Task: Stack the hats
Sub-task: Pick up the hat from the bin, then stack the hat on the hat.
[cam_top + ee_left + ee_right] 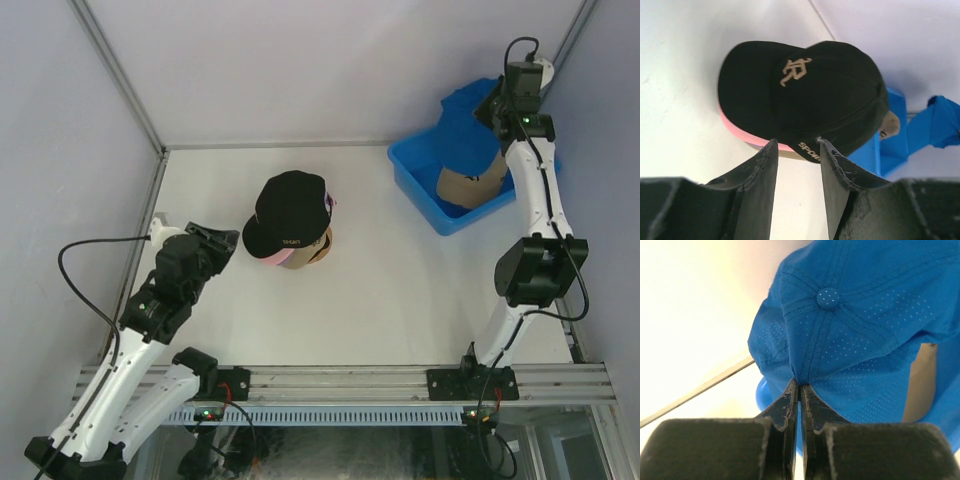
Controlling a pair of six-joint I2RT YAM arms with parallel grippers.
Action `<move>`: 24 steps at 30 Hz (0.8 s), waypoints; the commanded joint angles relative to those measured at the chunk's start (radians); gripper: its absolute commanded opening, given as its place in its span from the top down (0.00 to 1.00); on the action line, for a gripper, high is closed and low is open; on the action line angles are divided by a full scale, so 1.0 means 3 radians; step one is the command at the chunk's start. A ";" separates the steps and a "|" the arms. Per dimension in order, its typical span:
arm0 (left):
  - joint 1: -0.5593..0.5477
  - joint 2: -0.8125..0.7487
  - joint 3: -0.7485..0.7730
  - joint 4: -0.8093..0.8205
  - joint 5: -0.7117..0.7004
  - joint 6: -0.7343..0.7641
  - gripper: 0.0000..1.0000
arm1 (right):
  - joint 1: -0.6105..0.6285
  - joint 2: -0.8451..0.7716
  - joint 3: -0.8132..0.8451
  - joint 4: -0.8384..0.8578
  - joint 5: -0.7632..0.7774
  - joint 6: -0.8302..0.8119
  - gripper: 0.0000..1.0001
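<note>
A black hat (290,212) with a tan embroidered logo tops a pile at the table's middle, over a pink brim (268,258) and a tan hat (312,253). My left gripper (226,243) hovers just left of the pile. In the left wrist view it (798,148) is open, nothing between its fingers, with the black hat (805,95) right beyond the tips. My right gripper (800,386) is shut on a pinch of a blue hat (855,325), held above the bin at the back right (462,112). Another tan hat (468,186) lies in the bin.
The blue plastic bin (420,190) sits at the back right, against the right arm. White walls with metal posts close in the left, back and right sides. An aluminium rail (350,378) runs along the near edge between the arm bases.
</note>
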 commanded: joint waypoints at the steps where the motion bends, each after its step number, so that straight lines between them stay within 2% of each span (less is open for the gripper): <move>1: -0.0021 -0.0079 0.0152 0.0441 0.0309 0.0213 0.56 | 0.0350 -0.0519 -0.0079 0.0174 -0.0030 0.0096 1.00; 12: -0.0135 -0.0116 -0.0110 0.1426 0.1059 0.0130 0.54 | 0.1505 -0.1390 -0.0765 0.0327 0.0163 0.0815 1.00; 18: -0.0599 -0.0049 -0.0146 0.1966 0.1151 0.0170 0.52 | 0.2190 -0.1447 -0.0593 0.0287 0.0428 0.1094 1.00; 24: -0.0892 -0.0065 -0.0145 0.2080 0.1002 0.0221 0.50 | 0.2772 -0.1355 -0.0417 0.0220 0.0676 0.1220 1.00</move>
